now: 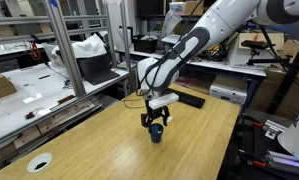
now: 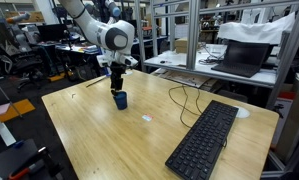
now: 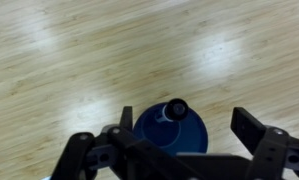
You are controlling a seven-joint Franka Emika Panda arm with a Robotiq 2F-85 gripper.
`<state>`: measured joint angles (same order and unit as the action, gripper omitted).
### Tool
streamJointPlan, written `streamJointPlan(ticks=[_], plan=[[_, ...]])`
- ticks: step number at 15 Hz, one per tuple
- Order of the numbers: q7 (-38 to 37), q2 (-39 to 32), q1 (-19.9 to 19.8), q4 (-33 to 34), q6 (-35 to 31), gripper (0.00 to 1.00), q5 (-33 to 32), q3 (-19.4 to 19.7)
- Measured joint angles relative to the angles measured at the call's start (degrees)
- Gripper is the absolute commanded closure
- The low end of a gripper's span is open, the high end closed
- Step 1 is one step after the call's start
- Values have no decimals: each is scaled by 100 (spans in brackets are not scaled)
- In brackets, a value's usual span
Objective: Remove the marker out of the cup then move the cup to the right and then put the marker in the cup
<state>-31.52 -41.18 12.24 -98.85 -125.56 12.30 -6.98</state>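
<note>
I see the cup [image 3: 171, 138], a small dark blue cylinder, standing upright and open-mouthed on the wooden table [image 2: 99, 135]. In an exterior view the cup [image 2: 120, 100] sits well in from every edge of the table. The marker [image 3: 175, 108] stands inside the cup, and I can make out only its dark round end at the rim in the wrist view.
</note>
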Motion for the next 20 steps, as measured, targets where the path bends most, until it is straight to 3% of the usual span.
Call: streamJointPlan(ticks=[1,3,12,13,14,20], plan=[[0,-65,2,44,8,25,10,0],[0,-170,2,114,23,34,55,1],[-1,-197,8,220,235,97,223,-3],[-1,-197,11,221,236,100,229,-5],[-1,-197,15,221,237,96,232,-7],[-1,-198,63,285,264,95,233,-15]])
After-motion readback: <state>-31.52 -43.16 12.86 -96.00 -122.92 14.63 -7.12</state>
